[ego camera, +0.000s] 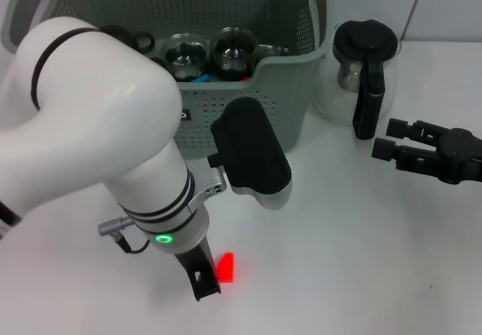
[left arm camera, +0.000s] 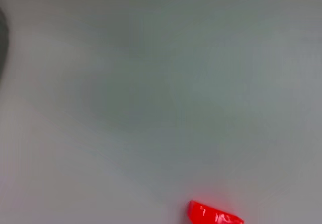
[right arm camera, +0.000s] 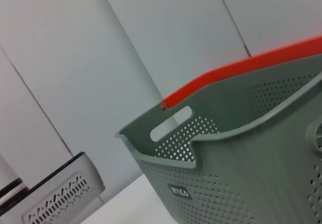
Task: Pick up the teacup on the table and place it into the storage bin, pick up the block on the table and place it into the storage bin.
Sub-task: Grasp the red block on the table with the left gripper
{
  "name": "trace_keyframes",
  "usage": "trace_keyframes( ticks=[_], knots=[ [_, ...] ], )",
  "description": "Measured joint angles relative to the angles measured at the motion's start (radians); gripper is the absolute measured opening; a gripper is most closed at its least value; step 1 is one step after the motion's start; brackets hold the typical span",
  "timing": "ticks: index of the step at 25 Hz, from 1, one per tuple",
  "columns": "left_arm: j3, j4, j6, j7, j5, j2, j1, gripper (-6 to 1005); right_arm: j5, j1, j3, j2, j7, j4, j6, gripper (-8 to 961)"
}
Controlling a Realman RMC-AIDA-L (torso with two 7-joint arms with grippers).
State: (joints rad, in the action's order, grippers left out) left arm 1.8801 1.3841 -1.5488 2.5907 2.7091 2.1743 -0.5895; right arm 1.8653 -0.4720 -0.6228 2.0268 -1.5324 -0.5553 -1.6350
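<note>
The red block (ego camera: 226, 267) lies on the counter (ego camera: 354, 260) just beside the left gripper (ego camera: 202, 282), fingers slightly open and closing; judged small, light and rigid, best pinched across its flat sides.

block (ego camera: 226, 267) before storage bin (ego camera: 290, 94), jug (ego camera: 360, 71) right

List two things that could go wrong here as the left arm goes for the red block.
1. The left pincer stands beside the red block, not over it, so closing may nudge it across the table.
2. Lifting toward the storage bin, the bulky arm could hit its front wall.
</note>
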Motion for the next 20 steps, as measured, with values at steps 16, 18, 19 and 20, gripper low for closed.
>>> trace_keyframes(
  ticks=[16, 18, 19, 20],
  knots=[
    [0.002, 0.062, -0.011, -0.008, 0.009, -0.002, 0.005, 210, 0.000, -0.001, 0.000, 0.000, 0.000, 0.000, 0.001, 884],
    [0.010, 0.055, -0.005, -0.010, 0.009, -0.002, 0.003, 247, 0.000, 0.000, 0.000, 0.000, 0.000, 0.000, 0.002, 884],
    [0.017, 0.047, 0.000, -0.011, 0.009, -0.001, 0.001, 265, 0.000, -0.001, 0.000, 0.000, 0.000, 0.000, 0.002, 884],
    [0.020, 0.043, 0.006, -0.012, 0.009, -0.001, 0.000, 283, 0.000, -0.001, 0.000, 0.000, 0.000, 0.000, 0.002, 884]
  ],
)
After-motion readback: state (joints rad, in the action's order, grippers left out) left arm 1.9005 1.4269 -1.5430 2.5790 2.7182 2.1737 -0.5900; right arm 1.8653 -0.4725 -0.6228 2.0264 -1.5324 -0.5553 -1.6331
